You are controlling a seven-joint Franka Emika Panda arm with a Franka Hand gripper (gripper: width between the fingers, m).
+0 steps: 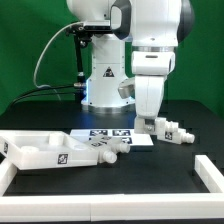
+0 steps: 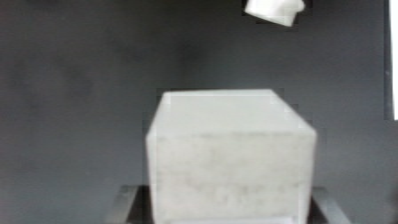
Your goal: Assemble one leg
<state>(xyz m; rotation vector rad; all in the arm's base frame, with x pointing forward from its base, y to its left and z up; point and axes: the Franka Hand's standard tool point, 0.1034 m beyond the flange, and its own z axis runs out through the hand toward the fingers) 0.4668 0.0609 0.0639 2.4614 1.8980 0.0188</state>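
Exterior view: the Panda's gripper (image 1: pixel 150 121) hangs low over the black table (image 1: pixel 185 155), just beside the exterior view's right edge of the marker board (image 1: pixel 110 134). 1 more loose leg lies close by on the exterior view's right, apart from the hand. A tray-like white panel (image 1: pixel 35 150) sits at the exterior view's left, with further small tagged white parts (image 1: pixel 102 149) against its right end - how many, I cannot tell. A white border rail (image 1: pixel 208 172) is cut off at the frame edge.

Wrist view only: the leg (image 2: pixel 231 150) fills the middle of the frame as a plain white block seen end-on, standing off the dark table. Its base runs down between 2 grey fingers (image 2: pixel 128 204), so the jaws are narrow and clamped on it. No tags show on the faces seen here.

Hard to make out: from outside, the held leg merges with the white hand and cannot be separated from it. In the wrist view a white scrap (image 2: pixel 276 10) is clipped by the frame - part unidentified.
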